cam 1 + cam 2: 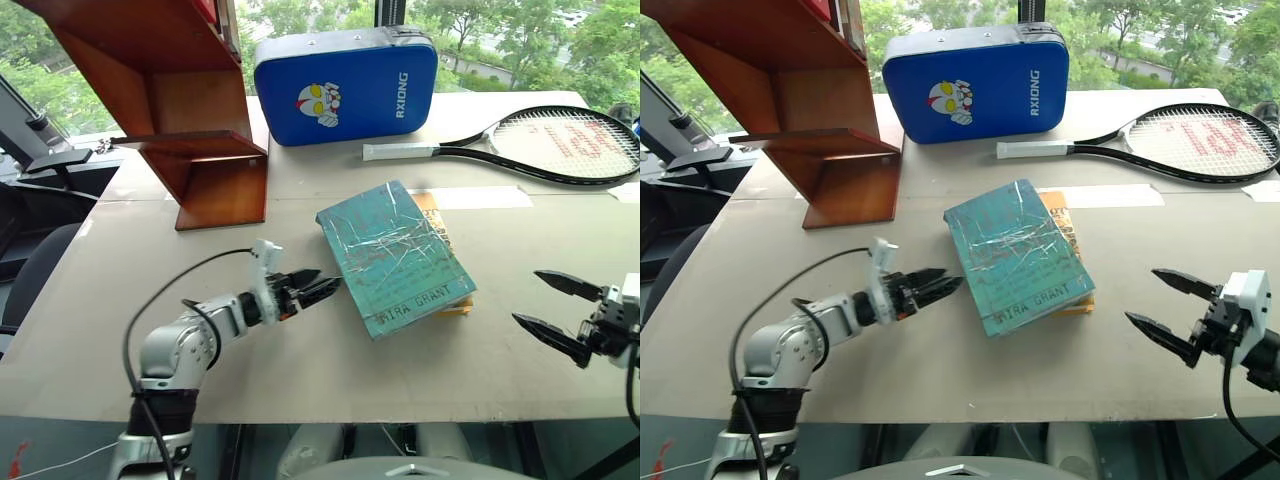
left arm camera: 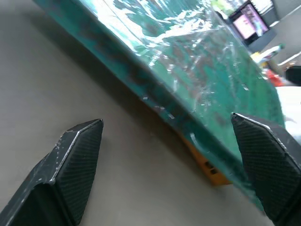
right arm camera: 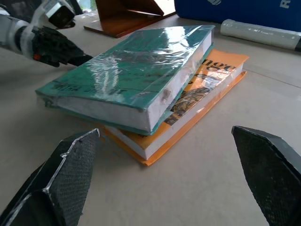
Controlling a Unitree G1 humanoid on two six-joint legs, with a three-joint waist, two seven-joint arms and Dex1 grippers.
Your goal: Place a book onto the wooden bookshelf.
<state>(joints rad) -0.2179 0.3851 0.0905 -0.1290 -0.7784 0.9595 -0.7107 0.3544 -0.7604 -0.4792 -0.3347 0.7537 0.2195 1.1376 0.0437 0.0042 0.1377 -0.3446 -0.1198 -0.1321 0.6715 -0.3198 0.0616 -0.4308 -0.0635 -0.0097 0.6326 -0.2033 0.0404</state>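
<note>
Two end effectors, both spread and holding nothing, flank the book (image 1: 394, 257): left end effector (image 1: 318, 289) just beside its spine edge, right end effector (image 1: 553, 310) apart across bare tabletop (image 1: 300, 360). Book lies atop an orange book (image 3: 197, 94), near the bookshelf (image 1: 190, 110).

books: 2 – teal-green plastic-wrapped book (image 1: 394, 255) marked "MIRA GRANT", lying on top of yellow-orange book (image 3: 202, 92)
shelf units: 1 – reddish-brown polished wooden bookshelf (image 1: 190, 130)
cases: 1 – blue padded case (image 1: 345, 85) w/ cartoon face, "RXIONG" lettering
rackets: 1 – black-framed tennis racket (image 1: 540, 145), white-wrapped handle
tables: 1 – grey flat table (image 1: 300, 350)
grippers: 2 – left gripper (image 1: 317, 290), right gripper (image 1: 550, 305), 2 black fingers ea.
</note>
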